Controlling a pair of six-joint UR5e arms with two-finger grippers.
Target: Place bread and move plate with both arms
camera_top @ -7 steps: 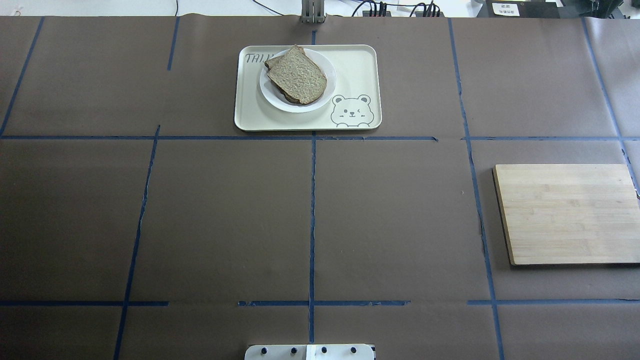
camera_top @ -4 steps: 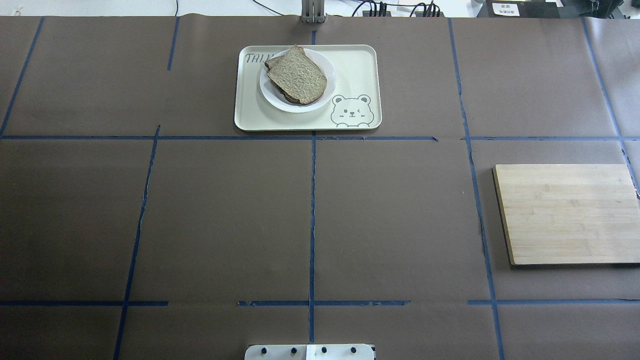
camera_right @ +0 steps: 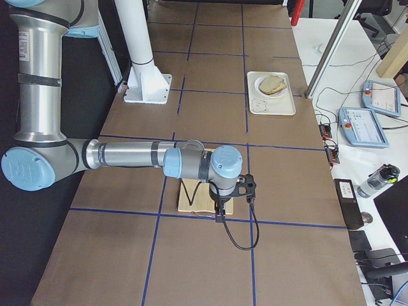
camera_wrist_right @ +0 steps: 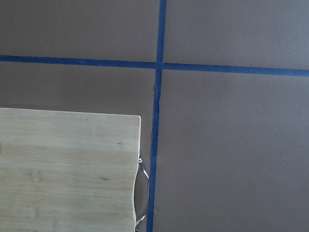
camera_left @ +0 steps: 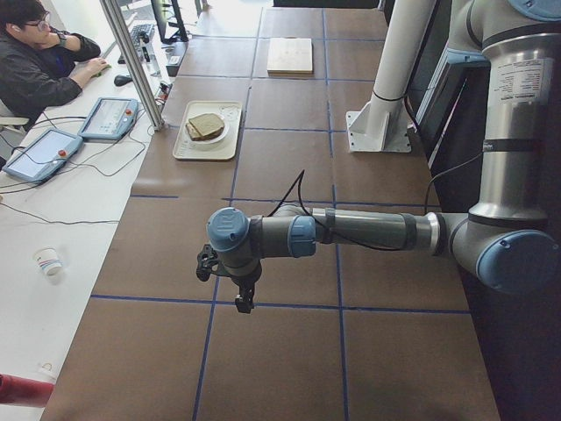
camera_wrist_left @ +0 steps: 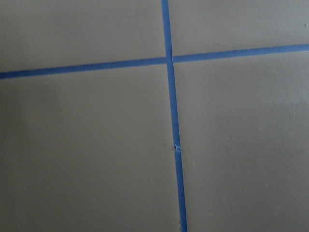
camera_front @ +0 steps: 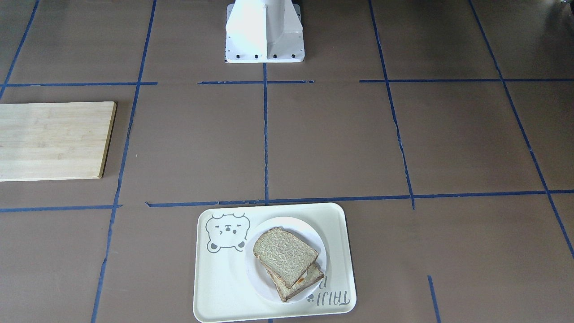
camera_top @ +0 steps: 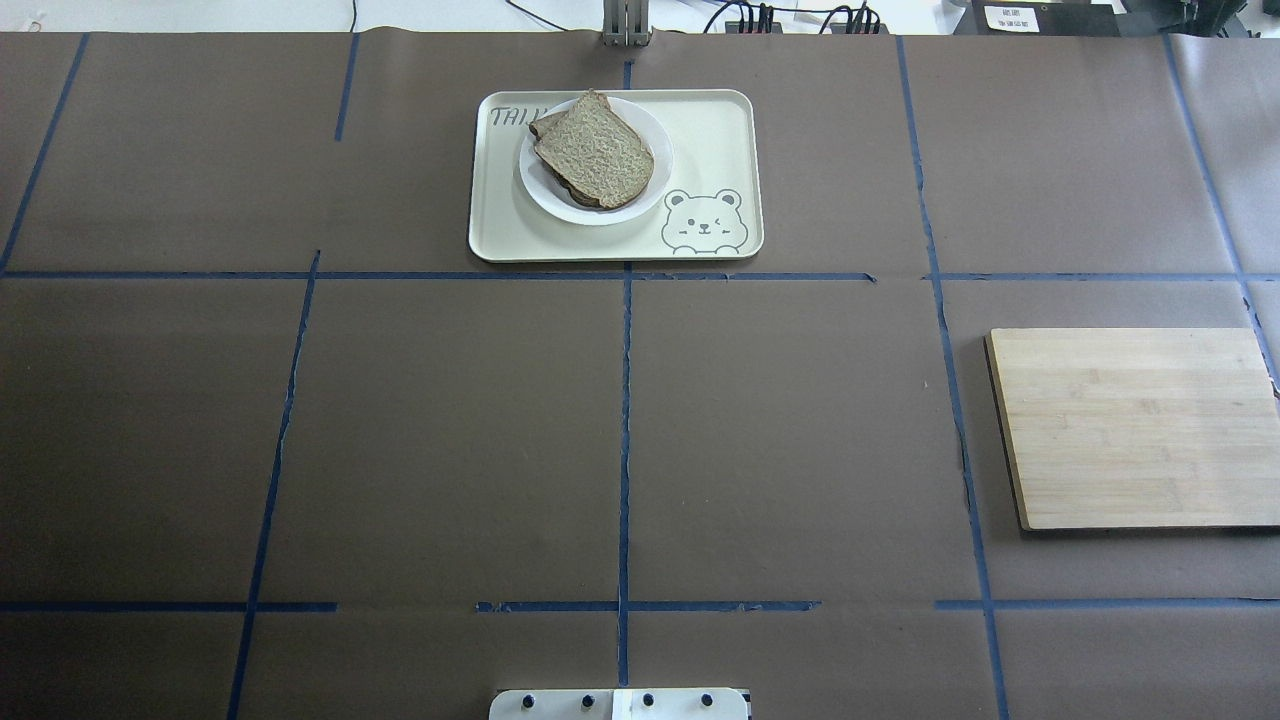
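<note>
Bread (camera_top: 598,150): lay on a lower slice (camera_front: 309,276), turned askew so one corner overhung, both on the plate (camera_top: 600,215).
Plate: sat inside the tray (camera_top: 710,140), at the end away from the bear (camera_top: 703,222) and close to the tray's rim.
Left gripper (camera_left: 244,298): hung over bare table, well apart from the tray; I saw it only side-on and could not tell whether its jaws were released or clenched.
Right gripper (camera_right: 220,213): hung over the board (camera_top: 1130,425), well apart from the tray on the other side; its jaws could not be judged either.
Stage: to my eye, both parts of the job looked done.
Risk, stack: a knock to the tray might have slid the skewed bread off the lower slice.
Risk, regrasp: an arm returning to the tray could have crushed the soft bread or dragged the lower slice with it.
Risk, plate: a push might have ridden the plate up the tray's rim and tipped it.
</note>
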